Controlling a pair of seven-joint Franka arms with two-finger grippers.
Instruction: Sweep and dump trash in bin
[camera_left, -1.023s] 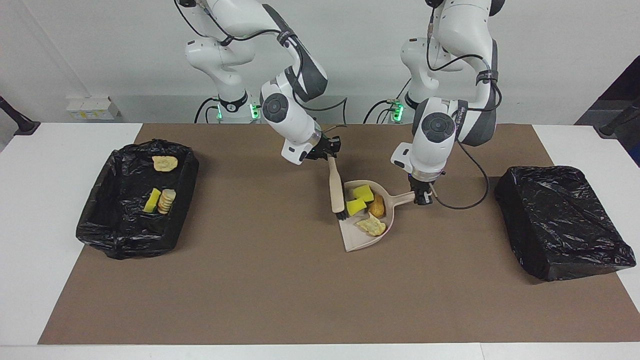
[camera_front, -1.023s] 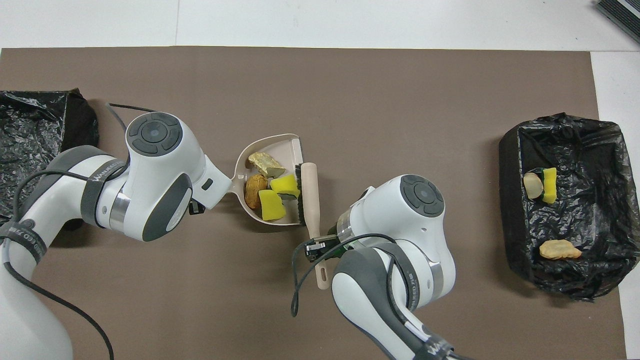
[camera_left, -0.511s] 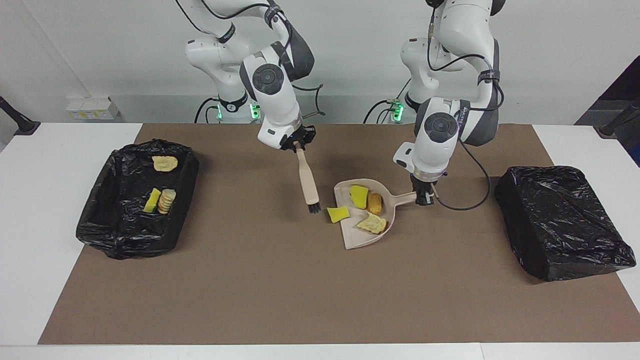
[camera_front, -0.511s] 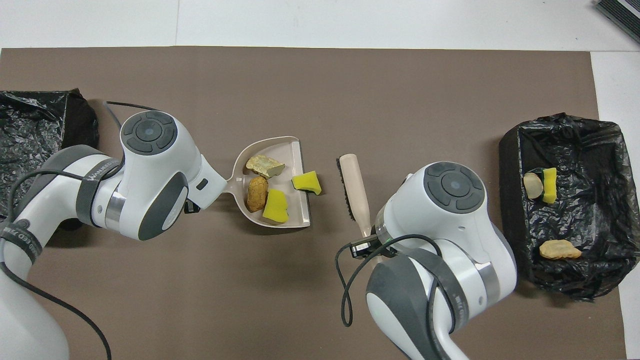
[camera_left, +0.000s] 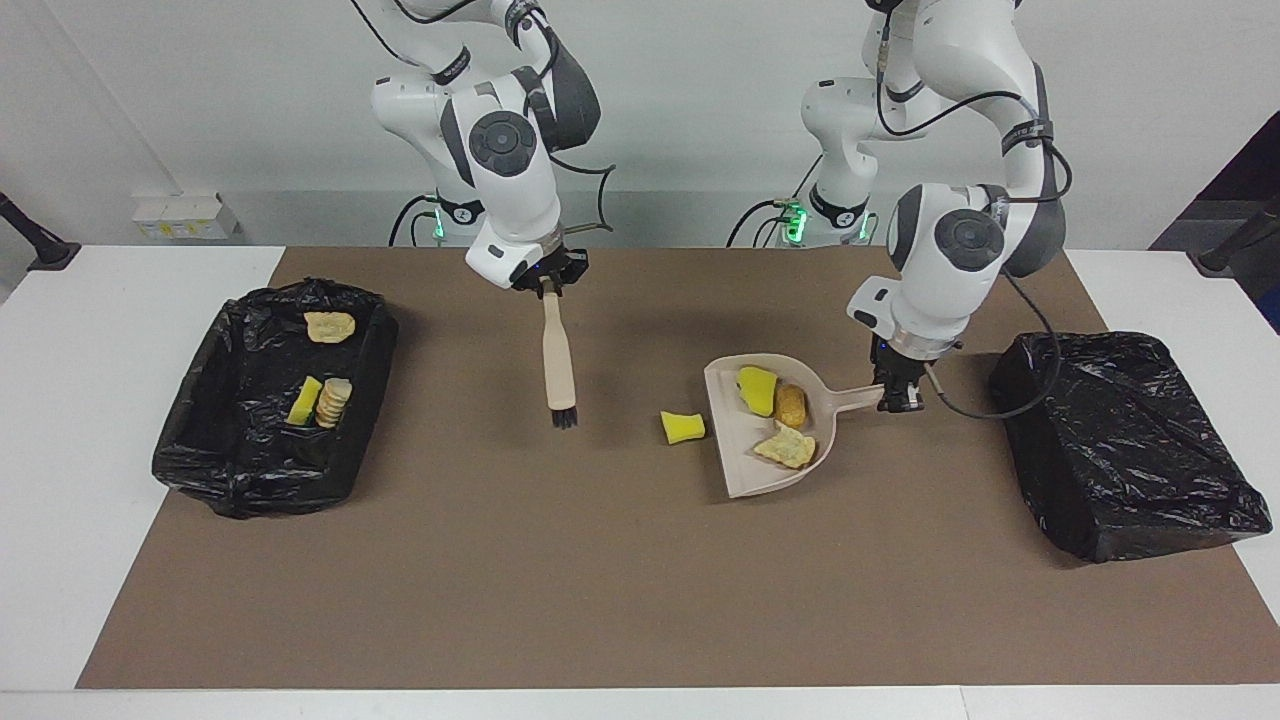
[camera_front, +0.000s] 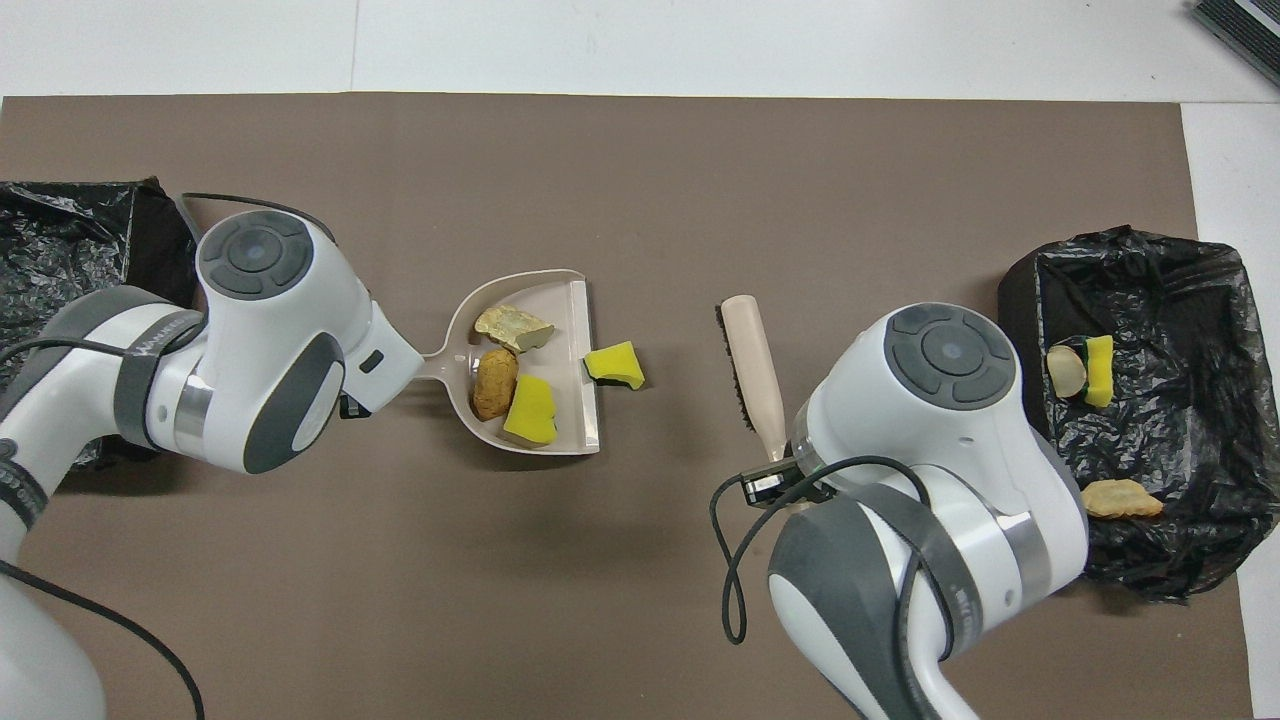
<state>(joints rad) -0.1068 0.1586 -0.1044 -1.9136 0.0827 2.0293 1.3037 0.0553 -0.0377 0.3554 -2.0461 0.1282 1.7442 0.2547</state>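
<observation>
One yellow sponge chunk (camera_left: 683, 427) lies before the dustpan (camera_left: 745, 465) the left gripper (camera_left: 897, 400) clamps; right gripper (camera_left: 548, 285) grips brush (camera_left: 558, 362).

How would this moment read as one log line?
left end effector: holds beige plastic dustpan | right end effector: holds beige brush | yellow sponge chunk: on mat

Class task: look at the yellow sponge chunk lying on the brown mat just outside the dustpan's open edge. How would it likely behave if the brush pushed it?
The yellow sponge chunk looks like porous foam, so probably light and easily shoved. Its blocky, uneven shape suggests it would tumble or slide rather than roll. Being soft, it might squash against the black bristles of the beige brush and could skip off the lip of the beige plastic dustpan.
</observation>
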